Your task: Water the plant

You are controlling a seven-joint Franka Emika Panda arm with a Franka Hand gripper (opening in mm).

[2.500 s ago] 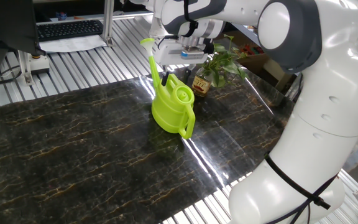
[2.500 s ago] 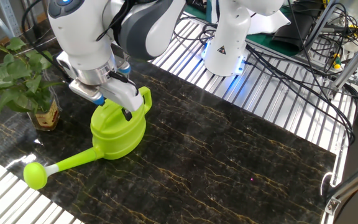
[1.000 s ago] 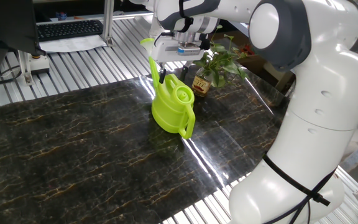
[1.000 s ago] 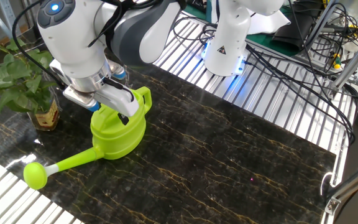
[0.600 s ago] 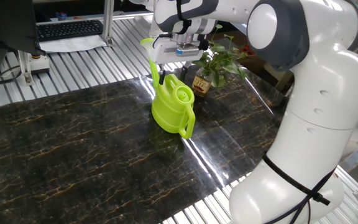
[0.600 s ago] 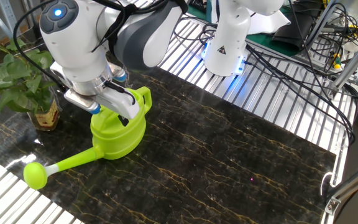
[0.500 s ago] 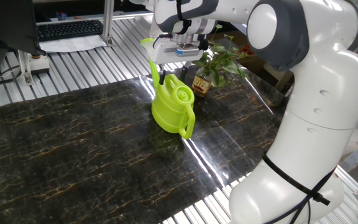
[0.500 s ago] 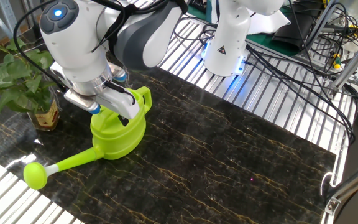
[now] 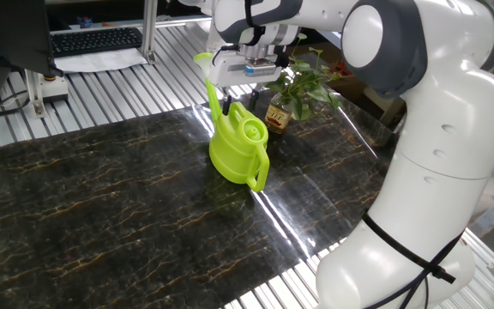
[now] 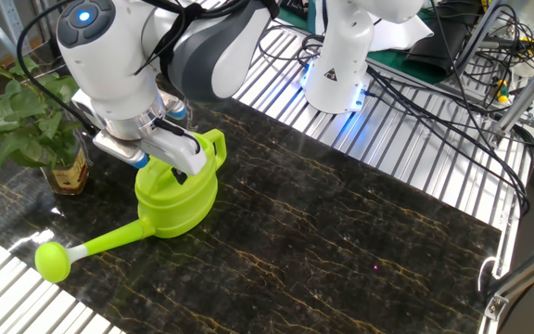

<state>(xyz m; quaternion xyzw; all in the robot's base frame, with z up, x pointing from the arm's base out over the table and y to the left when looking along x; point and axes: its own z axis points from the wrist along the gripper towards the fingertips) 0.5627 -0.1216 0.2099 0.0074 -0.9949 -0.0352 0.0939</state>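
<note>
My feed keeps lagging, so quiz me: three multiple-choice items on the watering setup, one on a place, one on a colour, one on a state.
1. Where does the plant stand, seen from the other fixed view?
A. left of the watering can
B. right of the watering can
C. inside the watering can

2. What colour is the watering can?
A. red
B. lime green
C. white

3. How is the watering can now?
A. tipped over the plant
B. lying on its side
C. upright on the table

Key: 1 A, its brown jar sits left of the can; 2 B, body, spout and handle are lime green; 3 C, its base rests on the dark marbled table, with the pincer at its handle.
</note>
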